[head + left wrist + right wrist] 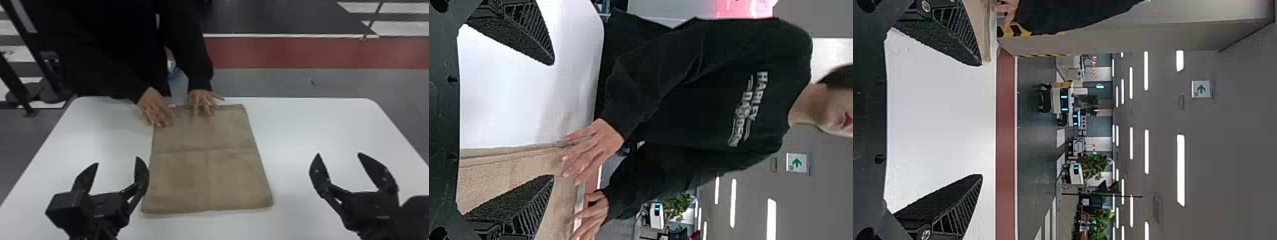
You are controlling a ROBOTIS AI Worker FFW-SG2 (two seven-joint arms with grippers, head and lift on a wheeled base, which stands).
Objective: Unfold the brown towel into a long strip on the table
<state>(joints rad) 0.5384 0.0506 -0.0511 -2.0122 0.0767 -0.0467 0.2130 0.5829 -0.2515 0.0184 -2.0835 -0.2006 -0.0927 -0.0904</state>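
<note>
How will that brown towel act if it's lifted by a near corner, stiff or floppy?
Probably floppy: the brown towel is thin-looking cloth lying flat on the table. It may bend first along the creases showing across it. The far end would likely lag, as a person's hands rest there.

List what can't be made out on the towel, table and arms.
Far left corner of the brown towel, head view: under the person's hand.
Its layer count, head view: top layer hides those beneath, if any.
Near edge of the table, head view: cut off by bottom edge.
Arms behind left gripper and right gripper, head view: cut off.
</note>
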